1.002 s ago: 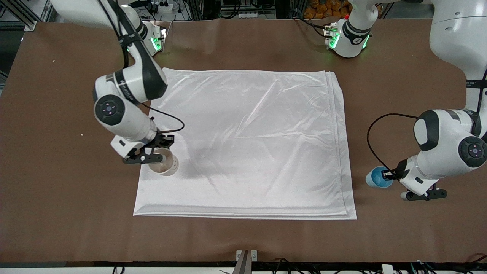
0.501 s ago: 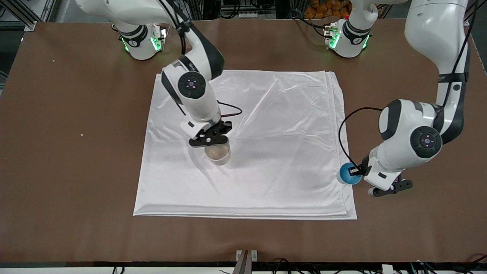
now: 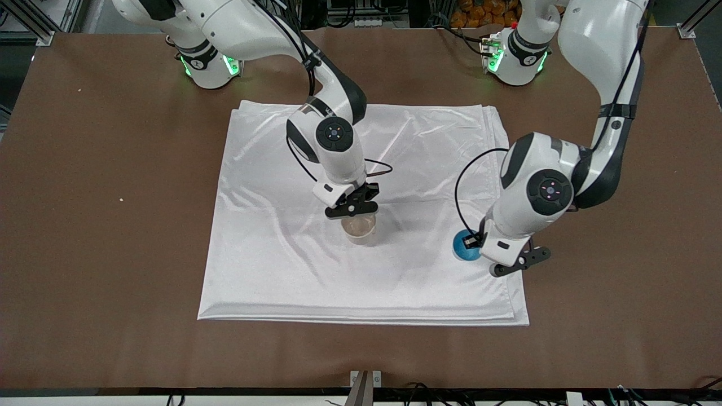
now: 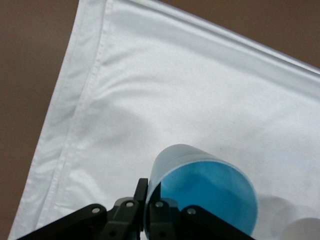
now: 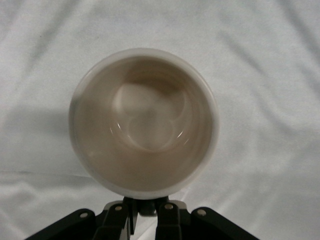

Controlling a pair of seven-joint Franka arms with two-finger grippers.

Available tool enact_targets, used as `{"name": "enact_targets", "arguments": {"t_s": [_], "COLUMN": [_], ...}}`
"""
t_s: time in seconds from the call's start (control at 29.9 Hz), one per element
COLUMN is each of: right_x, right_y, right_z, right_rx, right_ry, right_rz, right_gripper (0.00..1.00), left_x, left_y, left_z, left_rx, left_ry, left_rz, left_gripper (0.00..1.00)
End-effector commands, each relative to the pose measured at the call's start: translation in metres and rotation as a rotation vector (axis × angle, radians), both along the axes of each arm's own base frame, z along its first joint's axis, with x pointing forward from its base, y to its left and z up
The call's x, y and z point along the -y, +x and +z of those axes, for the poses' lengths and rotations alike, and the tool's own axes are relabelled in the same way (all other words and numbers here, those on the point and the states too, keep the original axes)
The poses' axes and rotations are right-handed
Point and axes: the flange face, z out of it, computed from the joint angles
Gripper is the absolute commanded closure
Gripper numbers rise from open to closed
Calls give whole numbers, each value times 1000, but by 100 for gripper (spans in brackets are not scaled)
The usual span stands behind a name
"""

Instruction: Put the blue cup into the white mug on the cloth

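Observation:
The white mug (image 3: 359, 228) is upright over the middle of the white cloth (image 3: 271, 265). My right gripper (image 3: 354, 214) is shut on its small dark handle. In the right wrist view the mug (image 5: 144, 122) shows its empty brownish inside, with the right gripper (image 5: 145, 212) at its handle. My left gripper (image 3: 471, 242) is shut on the rim of the blue cup (image 3: 463, 250), over the cloth near its edge toward the left arm's end. In the left wrist view the cup (image 4: 205, 192) is pinched by the left gripper (image 4: 146, 202), one finger inside, over the cloth (image 4: 175, 100).
The brown table (image 3: 101, 225) surrounds the cloth on all sides. The cloth's folded layers show along its edge (image 3: 505, 169) toward the left arm's end. Both arm bases (image 3: 516, 56) stand along the table edge farthest from the front camera.
The right arm has carried the mug from the cloth's edge toward its middle. The left arm has carried the blue cup from the bare table to over the cloth's edge.

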Motion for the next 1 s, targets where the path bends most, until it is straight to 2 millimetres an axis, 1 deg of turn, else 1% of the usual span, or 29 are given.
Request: {"name": "enact_targets", "arguments": {"t_s": [0.0, 0.1, 0.2, 0.27, 0.33, 0.37, 0.43, 0.47, 0.5, 0.53, 0.6, 0.63, 0.7, 0.74, 0.84, 0.9, 0.97], "right_x": [-17, -24, -25, -24, -24, -25, -25, -25, -25, -24, -24, -24, -23, -19, -12, -9, -4], "right_y": [-2, -7, -8, -8, -8, -9, -10, -10, -10, -9, -9, -8, -7, -4, -1, -3, -3], "right_z": [-12, -19, -28, -33, -34, -35, -36, -37, -37, -37, -33, -31, -20, -18, -5, 8, 26], "right_rx": [20, 36, 34, 30, 34, 36, 39, 37, 37, 36, 38, 38, 44, 42, 26, 7, -2], "right_ry": [4, 12, 8, 3, -3, -7, -12, -13, -13, -14, -11, -14, -7, -9, -28, -51, -66], "right_rz": [4, 18, 20, 20, 25, 31, 36, 36, 36, 34, 33, 33, 25, 11, -5, -5, -8], "right_gripper": [100, 100, 100, 100, 100, 97, 87, 80, 66, 50, 0, 0, 0, 0, 0, 0, 0], "left_x": [38, 53, 65, 70, 71, 73, 74, 76, 79, 81, 87, 88, 89, 90, 104, 112, 118], "left_y": [-21, -29, -35, -38, -38, -39, -39, -40, -39, -39, -41, -42, -42, -42, -51, -56, -59], "left_z": [1, -1, 1, 1, 2, 5, 7, 8, 11, 13, 14, 15, 16, 15, 15, 14, 13], "left_rx": [-20, -24, -22, -23, -24, -24, -33, -37, -34, -31, -29, -29, -27, -28, -28, -28, -30], "left_ry": [-4, -2, -4, -5, -8, -16, -36, -45, -54, -58, -59, -61, -63, -61, -57, -54, -53], "left_rz": [38, 44, 45, 45, 60, 65, 79, 81, 83, 84, 85, 88, 91, 98, 98, 90, 90], "left_gripper": [100, 100, 100, 100, 100, 100, 100, 100, 100, 100, 100, 100, 100, 100, 100, 100, 100]}}
